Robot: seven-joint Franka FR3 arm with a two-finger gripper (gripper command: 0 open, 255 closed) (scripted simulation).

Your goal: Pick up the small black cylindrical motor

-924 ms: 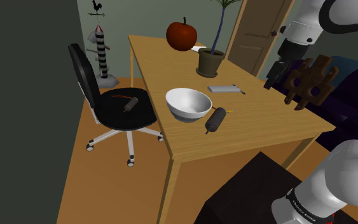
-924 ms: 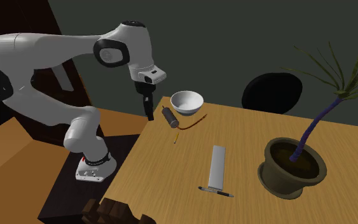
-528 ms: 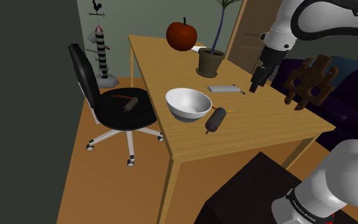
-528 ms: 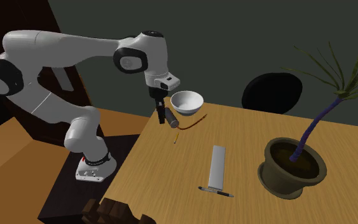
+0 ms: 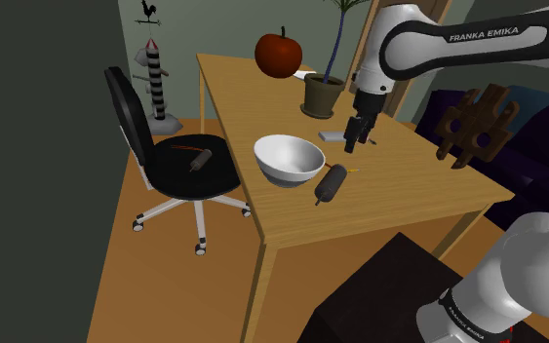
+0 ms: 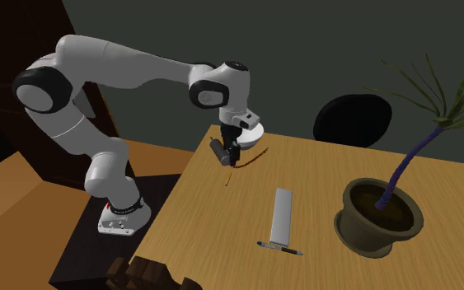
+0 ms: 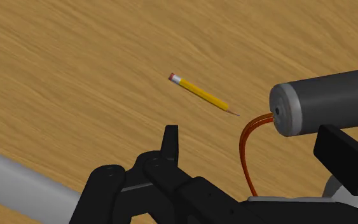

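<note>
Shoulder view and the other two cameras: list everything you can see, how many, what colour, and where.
table: one, wooden, centre.
motor: one, dark grey, on table beside bowl.
similar cylinder: one, dark, on chair seat.
bowl: one, white, on table.
pencil: one, yellow, near motor.
apple: one, red, table's far end.
potted plant: one, brown pot, near apple.
flat bar: one, grey, mid-table.
pen: one, black, beside bar.
office chair: one, black, beside table.
rack: one, brown, beyond table, shoulder view's right.
arm: one, white, over table.
gripper: one, black, open, above table near motor.
</note>
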